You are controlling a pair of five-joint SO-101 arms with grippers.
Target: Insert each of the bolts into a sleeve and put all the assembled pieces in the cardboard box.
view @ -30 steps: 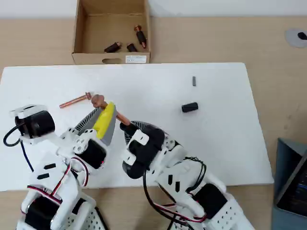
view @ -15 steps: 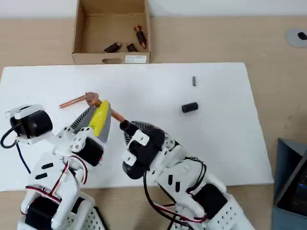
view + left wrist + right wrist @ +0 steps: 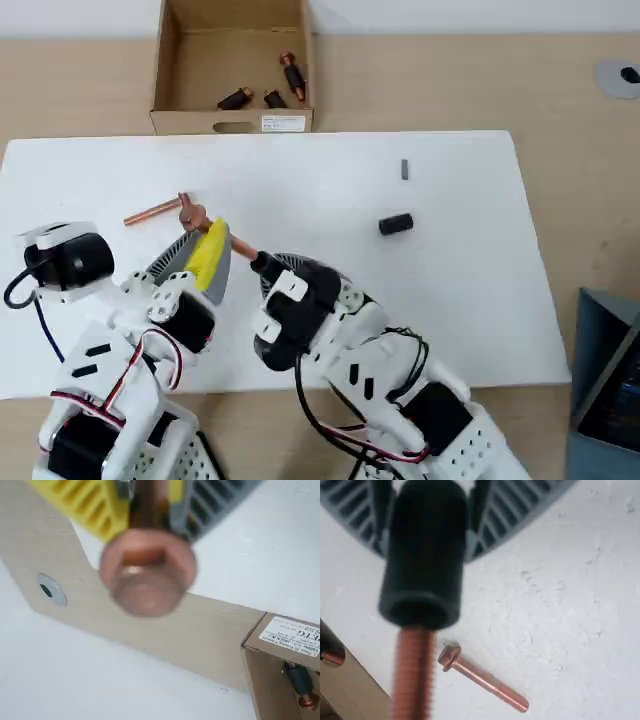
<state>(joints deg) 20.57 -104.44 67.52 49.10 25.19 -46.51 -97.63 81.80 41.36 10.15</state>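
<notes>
My left gripper (image 3: 207, 242) is shut on a copper bolt (image 3: 194, 217), whose head fills the left wrist view (image 3: 147, 572) between a yellow and a grey finger. The bolt's threaded end (image 3: 412, 675) meets the mouth of a black sleeve (image 3: 425, 555), which my right gripper (image 3: 268, 266) is shut on. A second copper bolt (image 3: 154, 211) lies loose on the white mat (image 3: 450, 300), just left of the held bolt's head. Another black sleeve (image 3: 396, 224) lies on the mat to the right. The cardboard box (image 3: 180, 122) stands at the back, with several assembled pieces (image 3: 292, 74) inside.
A small dark pin (image 3: 404, 169) lies on the mat behind the free sleeve. A grey disc (image 3: 618, 77) sits on the wooden table at the far right, and a dark device (image 3: 605, 390) at the right edge. Both arm bases crowd the front of the mat.
My left gripper has shifted a little to the left and toward the front with the bolt. The right gripper and its sleeve have hardly moved.
</notes>
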